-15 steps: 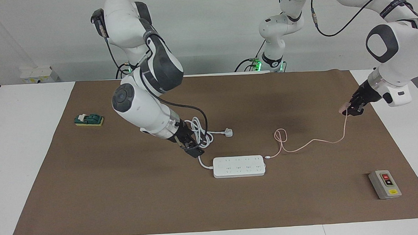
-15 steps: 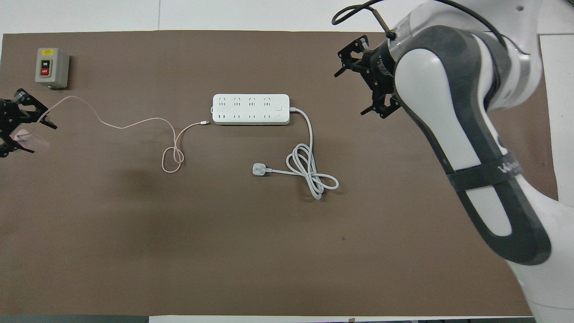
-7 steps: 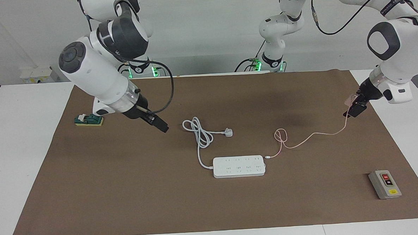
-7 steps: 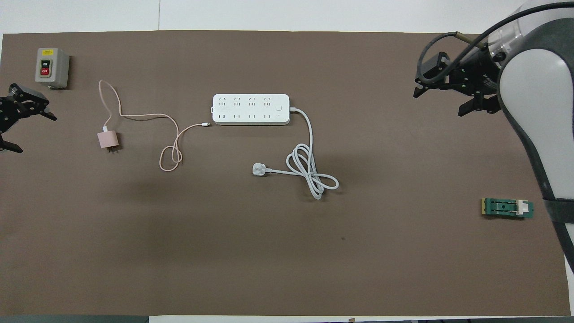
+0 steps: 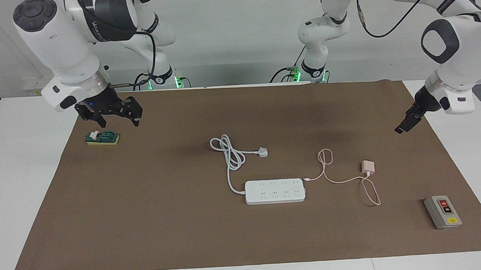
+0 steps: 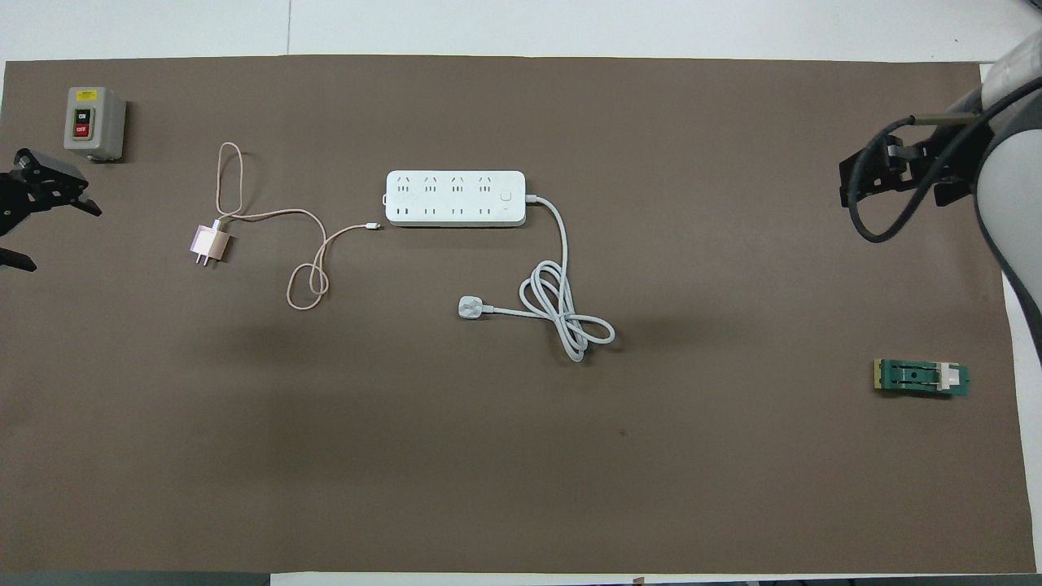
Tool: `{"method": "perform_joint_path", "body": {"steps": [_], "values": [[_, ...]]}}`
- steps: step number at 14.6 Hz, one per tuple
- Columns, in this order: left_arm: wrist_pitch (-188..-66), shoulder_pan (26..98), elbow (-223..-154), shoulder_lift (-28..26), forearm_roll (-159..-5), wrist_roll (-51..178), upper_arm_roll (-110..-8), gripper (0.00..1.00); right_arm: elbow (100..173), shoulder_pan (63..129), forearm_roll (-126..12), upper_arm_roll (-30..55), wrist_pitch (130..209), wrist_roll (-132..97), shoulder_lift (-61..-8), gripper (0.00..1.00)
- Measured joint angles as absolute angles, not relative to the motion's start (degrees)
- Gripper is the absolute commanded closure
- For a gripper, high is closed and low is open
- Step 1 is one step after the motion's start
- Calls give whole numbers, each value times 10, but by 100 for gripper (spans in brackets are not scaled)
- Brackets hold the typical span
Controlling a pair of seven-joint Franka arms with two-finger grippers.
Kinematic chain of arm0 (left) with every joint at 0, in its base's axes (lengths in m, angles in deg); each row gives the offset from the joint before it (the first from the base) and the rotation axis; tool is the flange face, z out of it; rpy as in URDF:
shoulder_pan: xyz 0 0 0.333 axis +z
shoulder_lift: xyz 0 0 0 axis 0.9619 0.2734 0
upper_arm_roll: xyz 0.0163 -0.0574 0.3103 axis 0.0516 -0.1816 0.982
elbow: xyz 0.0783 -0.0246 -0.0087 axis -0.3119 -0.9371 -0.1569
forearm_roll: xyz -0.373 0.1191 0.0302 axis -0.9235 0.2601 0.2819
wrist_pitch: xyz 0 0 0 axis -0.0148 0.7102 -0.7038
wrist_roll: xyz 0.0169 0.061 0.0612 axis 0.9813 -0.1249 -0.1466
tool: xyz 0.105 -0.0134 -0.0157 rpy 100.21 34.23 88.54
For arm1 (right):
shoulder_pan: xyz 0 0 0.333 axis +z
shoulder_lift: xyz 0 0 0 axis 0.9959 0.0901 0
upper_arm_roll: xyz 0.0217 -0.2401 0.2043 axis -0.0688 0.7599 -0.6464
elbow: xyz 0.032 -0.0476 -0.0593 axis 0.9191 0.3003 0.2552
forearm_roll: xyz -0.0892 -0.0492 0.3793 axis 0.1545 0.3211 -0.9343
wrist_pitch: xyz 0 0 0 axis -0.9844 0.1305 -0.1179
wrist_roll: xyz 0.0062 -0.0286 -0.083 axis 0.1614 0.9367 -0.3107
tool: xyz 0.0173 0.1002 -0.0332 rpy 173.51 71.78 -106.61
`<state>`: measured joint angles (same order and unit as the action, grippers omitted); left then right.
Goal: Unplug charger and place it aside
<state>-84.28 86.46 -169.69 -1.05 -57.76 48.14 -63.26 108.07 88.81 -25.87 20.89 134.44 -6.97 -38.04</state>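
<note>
brown mat [image 5: 187, 218] on white table [image 5: 27, 168], both claws spread and empty

This is a robotics lab. Two white Franka arms [image 5: 70, 45] stand at the top of the facing view, bolted along the edge of a white table [image 5: 31, 168] (green status lights glow at their bases), before a bare pale wall. A brown mat [image 5: 154, 211] covers the middle of the frame, with test props laid out: a power strip [image 5: 275, 191], a grey switch box [image 5: 442, 211].
</note>
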Motion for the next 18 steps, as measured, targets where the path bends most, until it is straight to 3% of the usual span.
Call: {"method": "perform_joint_path", "body": {"steps": [4,7,15,18], "values": [[-823,865,-1697,-43,-578,569,-634,0,1182,849,-253,205,1348,-127,-474,0],[-784,864,-1696,-75,-578,648,-637,0,1234,806,-253,181,1347,-139,-512,0],[-687,863,-1696,-153,-578,777,-666,0,1245,794,-246,168,1349,-139,-515,0],[-686,863,-1698,-160,-578,794,-667,0,1244,794,-246,166,1352,-139,-515,0]]}}
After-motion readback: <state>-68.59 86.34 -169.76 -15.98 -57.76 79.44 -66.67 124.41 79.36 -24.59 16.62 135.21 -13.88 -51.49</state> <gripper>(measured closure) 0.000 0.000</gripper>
